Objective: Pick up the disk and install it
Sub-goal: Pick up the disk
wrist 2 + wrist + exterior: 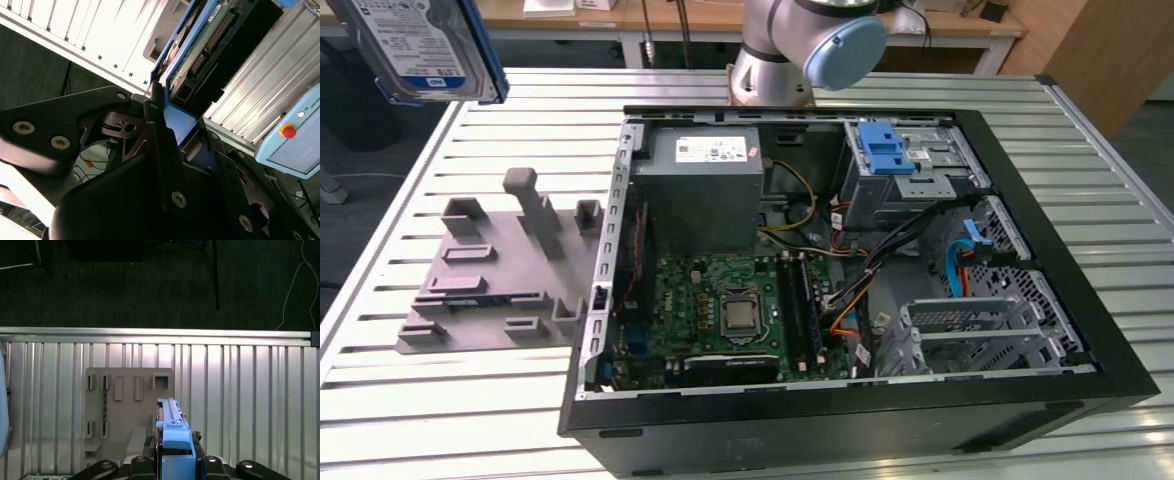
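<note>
Hanging at the upper left of the exterior view, the disk is clamped between the jaws of the gripper, clear of the slatted table.

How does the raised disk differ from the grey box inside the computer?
The disk is thin with blue rails; the grey box is bulky. The disk is held above the table by the tool; the grey box sits inside the computer case. Both carry labels.
</note>
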Action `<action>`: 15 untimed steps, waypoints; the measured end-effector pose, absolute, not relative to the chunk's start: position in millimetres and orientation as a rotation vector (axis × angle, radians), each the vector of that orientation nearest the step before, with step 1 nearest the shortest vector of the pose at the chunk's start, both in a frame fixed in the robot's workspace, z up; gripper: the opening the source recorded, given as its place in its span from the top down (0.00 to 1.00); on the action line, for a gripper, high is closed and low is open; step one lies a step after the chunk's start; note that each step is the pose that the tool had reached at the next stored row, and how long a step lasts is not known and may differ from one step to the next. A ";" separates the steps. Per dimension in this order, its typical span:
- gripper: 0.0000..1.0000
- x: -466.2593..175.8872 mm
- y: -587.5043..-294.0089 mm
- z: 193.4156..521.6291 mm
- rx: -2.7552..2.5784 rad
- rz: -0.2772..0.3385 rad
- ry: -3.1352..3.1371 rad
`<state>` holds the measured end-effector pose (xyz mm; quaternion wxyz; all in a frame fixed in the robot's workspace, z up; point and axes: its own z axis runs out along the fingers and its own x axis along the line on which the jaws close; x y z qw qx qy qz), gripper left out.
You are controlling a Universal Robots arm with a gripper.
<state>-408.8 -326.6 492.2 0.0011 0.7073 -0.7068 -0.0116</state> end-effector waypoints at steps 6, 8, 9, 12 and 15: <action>0.64 -401.4 -331.3 492.1 2.219 -0.039 -2.218; 0.64 -399.1 -333.6 492.2 2.218 -0.040 -2.218; 0.64 -398.0 -334.8 492.2 2.218 -0.040 -2.218; 0.64 -394.9 -338.5 492.2 2.217 -0.041 -2.218; 0.64 -391.9 -342.0 492.2 2.216 -0.042 -2.218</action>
